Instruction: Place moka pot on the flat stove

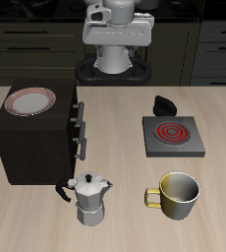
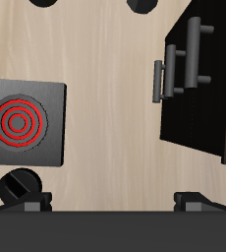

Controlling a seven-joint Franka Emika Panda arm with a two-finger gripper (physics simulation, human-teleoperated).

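gripper (image 1: 115, 61): parked high at the table's back, holding nothing; fingers apart in the wrist view (tips only just visible)
moka pot (image 1: 89, 198): upright near the front edge, in front of the cabinet (image 1: 36, 138), untouched
flat stove (image 1: 171, 136): coil bare, well apart from the pot, behind the mug (image 1: 178, 195)
step: approach not started; pot's handle faces the cabinet, so probably grasp from above
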